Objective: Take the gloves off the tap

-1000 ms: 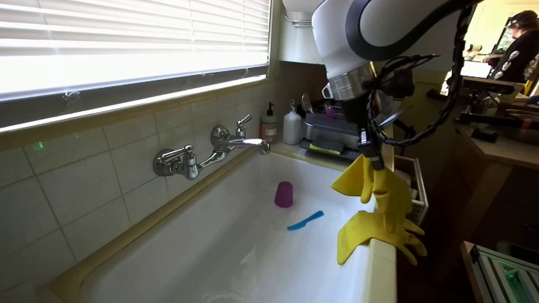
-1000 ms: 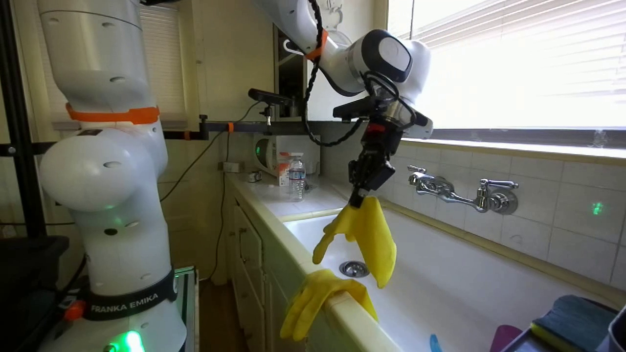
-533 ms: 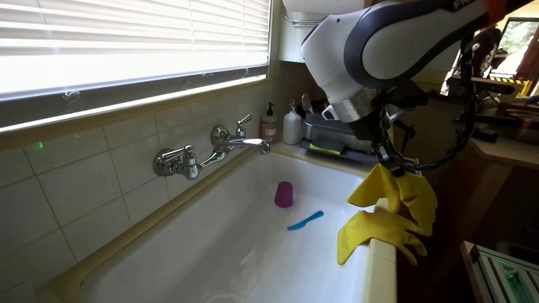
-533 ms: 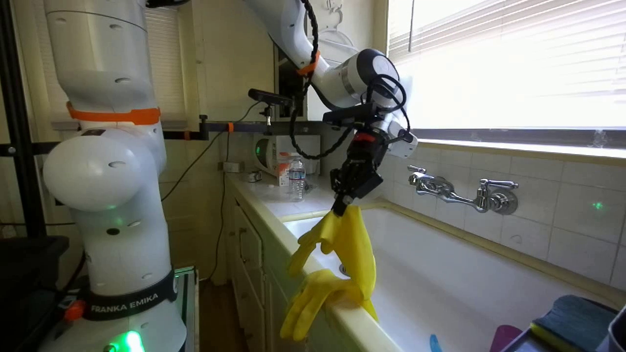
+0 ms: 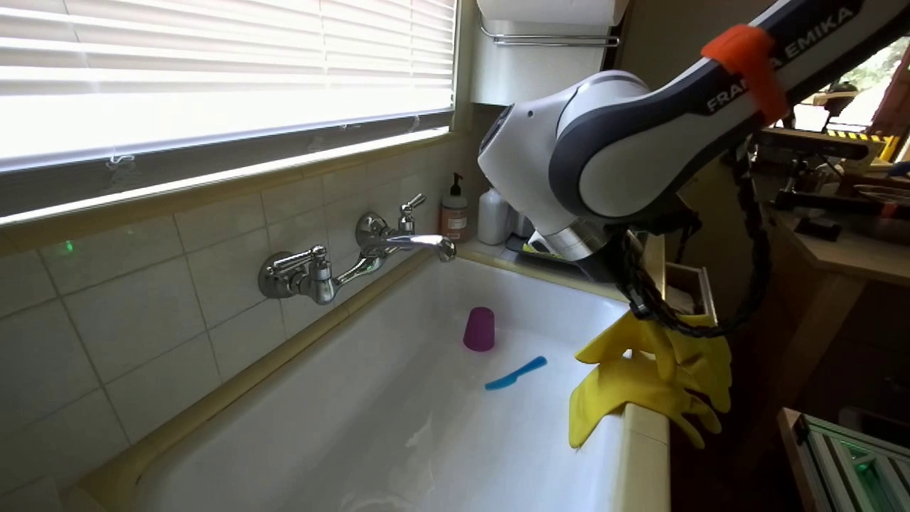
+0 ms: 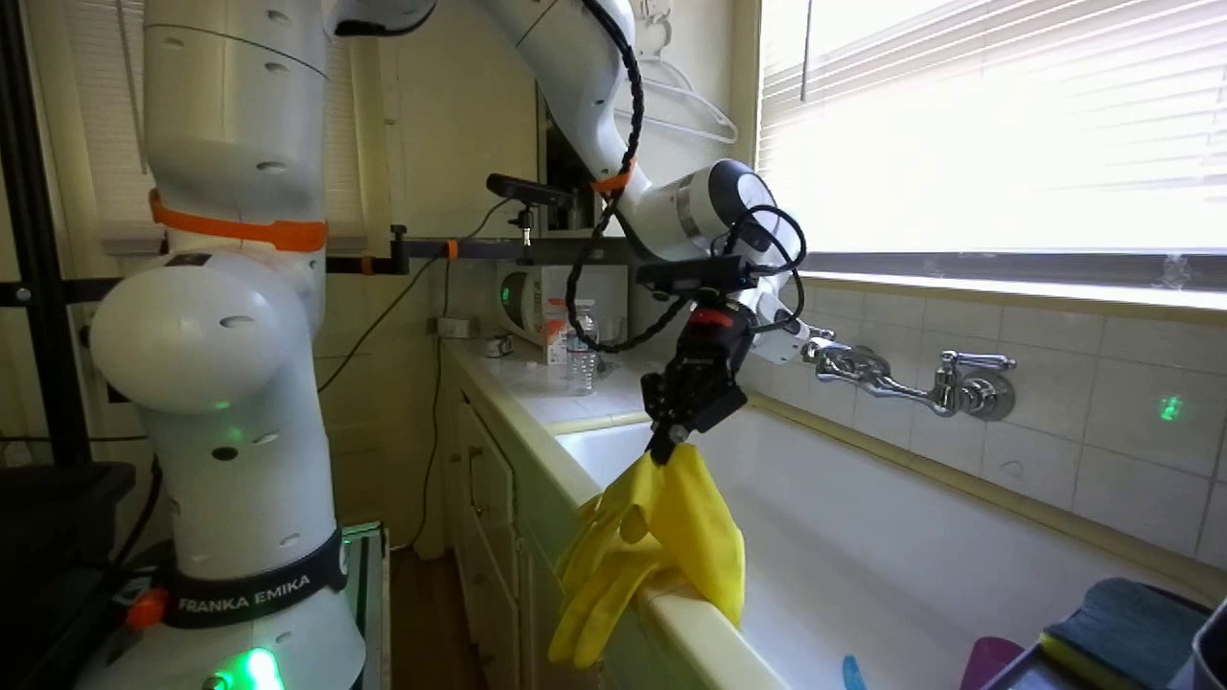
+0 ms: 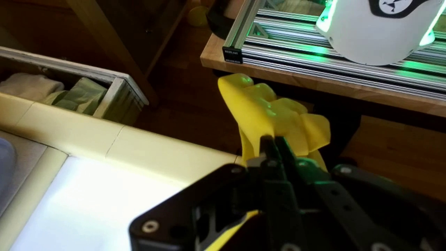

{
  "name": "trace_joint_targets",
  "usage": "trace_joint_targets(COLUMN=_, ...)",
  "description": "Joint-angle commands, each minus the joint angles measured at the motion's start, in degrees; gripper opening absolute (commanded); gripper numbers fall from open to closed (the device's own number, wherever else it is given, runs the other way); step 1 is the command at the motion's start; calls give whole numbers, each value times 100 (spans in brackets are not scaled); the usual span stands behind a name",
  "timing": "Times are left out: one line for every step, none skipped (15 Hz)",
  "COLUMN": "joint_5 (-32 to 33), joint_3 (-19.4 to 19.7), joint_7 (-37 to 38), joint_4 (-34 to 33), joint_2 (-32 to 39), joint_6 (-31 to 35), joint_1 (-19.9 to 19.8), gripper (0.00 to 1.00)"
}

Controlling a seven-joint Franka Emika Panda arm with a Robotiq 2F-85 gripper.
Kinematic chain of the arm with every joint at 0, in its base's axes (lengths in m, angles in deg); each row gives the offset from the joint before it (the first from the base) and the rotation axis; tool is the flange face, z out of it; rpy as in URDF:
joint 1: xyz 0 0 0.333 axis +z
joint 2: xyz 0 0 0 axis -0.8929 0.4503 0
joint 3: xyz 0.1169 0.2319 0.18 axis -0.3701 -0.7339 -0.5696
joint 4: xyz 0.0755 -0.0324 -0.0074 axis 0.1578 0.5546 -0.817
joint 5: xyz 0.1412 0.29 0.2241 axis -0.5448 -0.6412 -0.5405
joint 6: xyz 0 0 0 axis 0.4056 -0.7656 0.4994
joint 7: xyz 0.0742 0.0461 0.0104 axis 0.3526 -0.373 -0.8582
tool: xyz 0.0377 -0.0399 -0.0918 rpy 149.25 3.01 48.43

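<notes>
your pincer (image 7: 274, 142), clamped tight on one glove (image 6: 695, 513), has lowered it over the other glove (image 5: 622, 384). likely only release remains.

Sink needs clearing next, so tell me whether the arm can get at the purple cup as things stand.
Probably not yet: its jaws are shut on a yellow glove over the sink's rim. Once freed, likely yes: nothing visible blocks the purple cup from above.

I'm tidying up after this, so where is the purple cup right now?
In an exterior view, the purple cup is in the sink, lower right of the tap and upper left of the blue knife, well left of the yellow gloves.
</notes>
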Motion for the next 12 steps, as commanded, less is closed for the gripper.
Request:
trace_joint_targets(joint_5=20, joint_3=-53, joint_7=-4, joint_4=-168, joint_2=345, joint_6=-65, joint_1=79, gripper=1)
trace_joint_targets(joint_5=4, joint_3=-65, joint_7=4, joint_4=-186, joint_2=394, joint_6=-61, joint_1=90, gripper=1)
trace_joint_targets(joint_5=-73, joint_3=-69, joint_7=66, joint_4=-213, joint_2=460, joint_6=-29, joint_1=91, gripper=1)
trace_joint_targets(joint_5=-173, joint_3=-66, joint_7=123, joint_4=-260, joint_2=543, joint_6=-3, joint_1=82, gripper=1)
trace_joint_targets(joint_5=-259, joint_3=-55, joint_7=239, joint_4=-329, joint_2=660, joint_6=32, joint_1=71, gripper=1)
trace_joint_targets(joint_5=-323, joint_3=-57, joint_7=262, joint_4=-381, joint_2=742, joint_6=11, joint_1=70, gripper=1)
trace_joint_targets(joint_5=-371, joint_3=-65, joint_7=303, joint_4=-399, joint_2=786, joint_6=28, joint_1=77, gripper=1)
trace_joint_targets(joint_5=-416, joint_3=-66, joint_7=337, joint_4=-411, joint_2=821, joint_6=54, joint_1=78, gripper=1)
trace_joint_targets(joint_5=-451, joint_3=-65, joint_7=382, joint_4=-420, joint_2=858, joint_6=72, joint_1=80, gripper=1)
trace_joint_targets(joint_5=-483, joint_3=-64, joint_7=449, joint_4=-429, joint_2=895, joint_6=92, joint_1=84, gripper=1)
trace_joint_targets(joint_5=-501, joint_3=-60, joint_7=517, joint_4=-434, joint_2=936, joint_6=115, joint_1=90, gripper=1)
trace_joint_targets(joint_5=-522, joint_3=-59, joint_7=574, joint_4=-444, joint_2=971, joint_6=129, joint_1=94, gripper=1)
